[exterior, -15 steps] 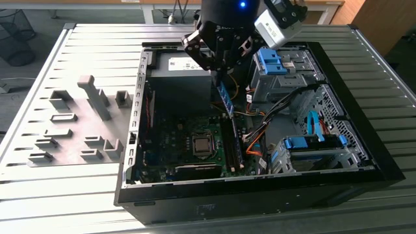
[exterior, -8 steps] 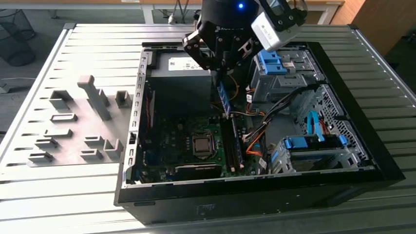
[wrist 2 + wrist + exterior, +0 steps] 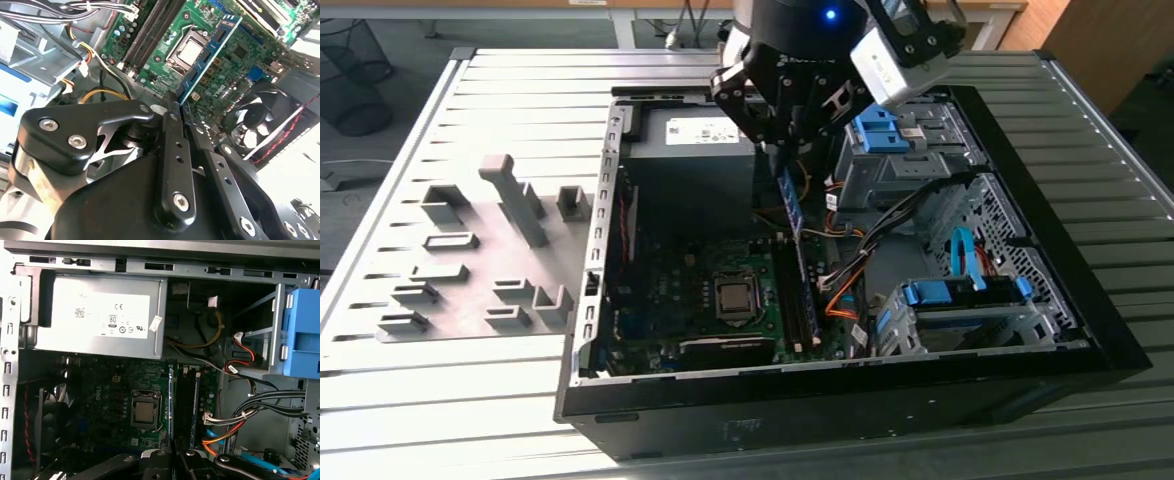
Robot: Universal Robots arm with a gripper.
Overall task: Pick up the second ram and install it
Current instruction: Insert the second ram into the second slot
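The gripper (image 3: 790, 160) hangs over the open computer case (image 3: 1067, 300) on the worktop (image 3: 480, 380), its fingers (image 3: 172, 145) pinching the second ram (image 3: 210, 57) by one end — the thin blue stick points down at the green board (image 3: 680, 290), just above the slots (image 3: 189, 405).

Exterior view: high, off the arm, angled down on open computer case (image 3: 1067, 330) lying on slatted table (image 3: 480, 380); whole case in frame. First wrist view: looks into the case from above, power supply (image 3: 95, 315) and motherboard (image 3: 115, 400) close. Second wrist view: past the gripper (image 3: 177, 107), very near motherboard (image 3: 235, 55). All three share the motherboard
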